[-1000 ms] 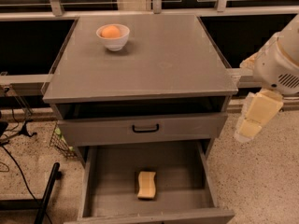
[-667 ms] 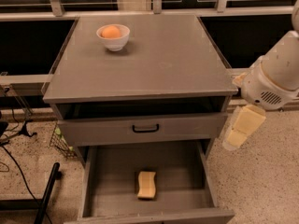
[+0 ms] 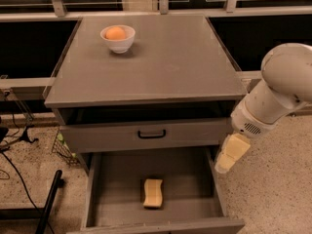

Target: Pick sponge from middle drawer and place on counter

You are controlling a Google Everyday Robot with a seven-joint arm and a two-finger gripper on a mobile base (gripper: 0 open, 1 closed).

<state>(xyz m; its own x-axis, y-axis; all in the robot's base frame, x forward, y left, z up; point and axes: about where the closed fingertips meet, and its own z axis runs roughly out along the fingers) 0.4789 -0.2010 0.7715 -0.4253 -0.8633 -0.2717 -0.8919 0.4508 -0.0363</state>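
Meanwhile, the small pale-yellow foam sponge (image 3: 153, 193), a soft rectangular block pinched at the waist, has not moved: it lies flat on the plain floor of the wide, shallow grey middle drawer (image 3: 117, 177), which stands pulled out, nearer the front edge than the back. What has changed is the cream-padded tool (image 3: 224, 165) on the rounded white arm (image 3: 278, 91). Over the last second it has dropped from beside the overhanging edge to hang just over the drawer's right wall, angled down and inward. It holds nothing, and I cannot tell how far open it is. I judge this to be the approach, with the grasp not yet begun; the tool is well to the right of the sponge. Foam should give under a squeeze. Above, a flat grey drawer front with a black bar handle (image 3: 151, 134) sits shut. The smooth, slightly glossy grey table (image 3: 170, 69) carries a round white bowl (image 3: 118, 42) holding an orange ball (image 3: 115, 32).
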